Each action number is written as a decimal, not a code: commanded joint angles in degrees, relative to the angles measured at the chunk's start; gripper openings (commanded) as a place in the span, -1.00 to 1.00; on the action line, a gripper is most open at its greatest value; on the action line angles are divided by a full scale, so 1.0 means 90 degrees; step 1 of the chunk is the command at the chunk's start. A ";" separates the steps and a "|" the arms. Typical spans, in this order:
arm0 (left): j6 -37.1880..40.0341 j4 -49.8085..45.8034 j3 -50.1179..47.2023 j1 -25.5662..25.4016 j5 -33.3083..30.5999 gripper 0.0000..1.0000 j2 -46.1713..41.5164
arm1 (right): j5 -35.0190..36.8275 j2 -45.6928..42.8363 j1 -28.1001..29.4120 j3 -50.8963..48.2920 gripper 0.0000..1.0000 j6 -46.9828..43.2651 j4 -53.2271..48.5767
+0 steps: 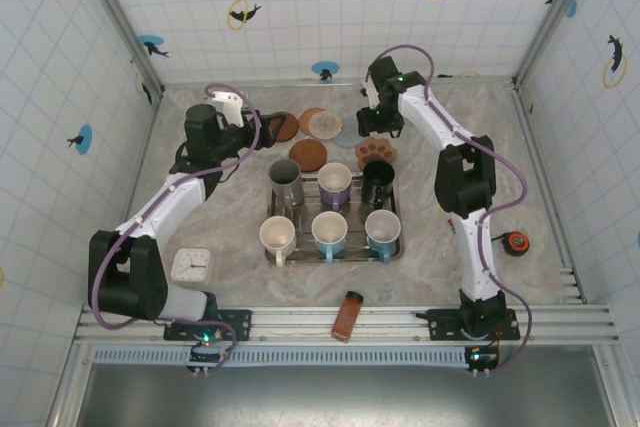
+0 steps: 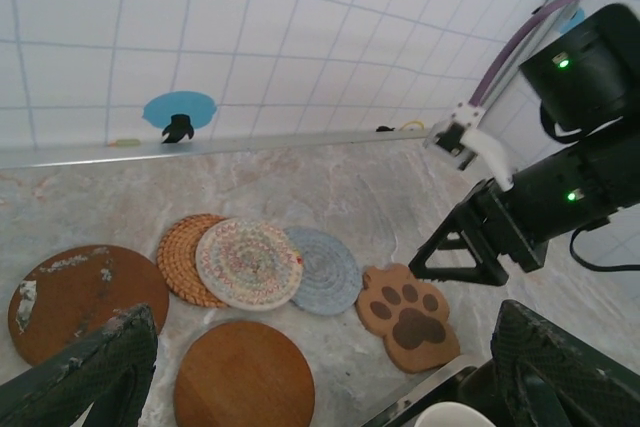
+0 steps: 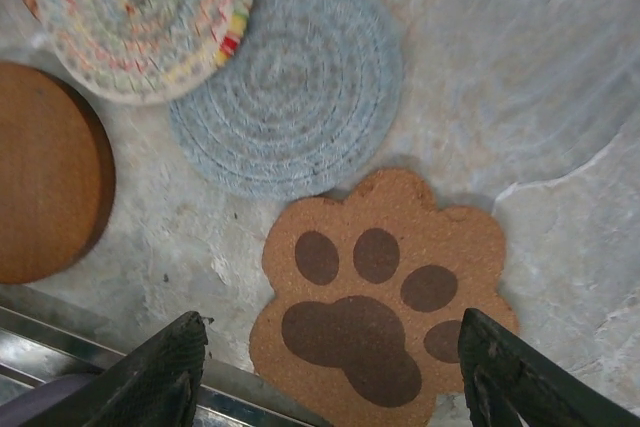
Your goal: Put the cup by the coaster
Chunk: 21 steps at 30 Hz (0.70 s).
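Two arms out, and we start left: the left gripper [image 2: 322,312] is spread wide and empty above the round coasters [image 2: 248,262]. In the centre we see six cups [image 1: 329,232] standing in the tray [image 1: 336,260], just in front of the coasters. Then the right gripper [image 3: 332,317], parted and empty, hangs over the paw coaster [image 3: 380,297].

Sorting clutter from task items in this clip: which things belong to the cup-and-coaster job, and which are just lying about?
Job: cups, their tray, paw coaster, round coasters.
Lying about: white clock, brown container, small orange object.
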 commanded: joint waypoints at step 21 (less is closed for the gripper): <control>0.0043 0.0033 0.0206 -0.0153 0.0090 0.75 0.0206 | 0.0902 0.1027 0.0521 0.0742 0.33 -0.0144 -0.0874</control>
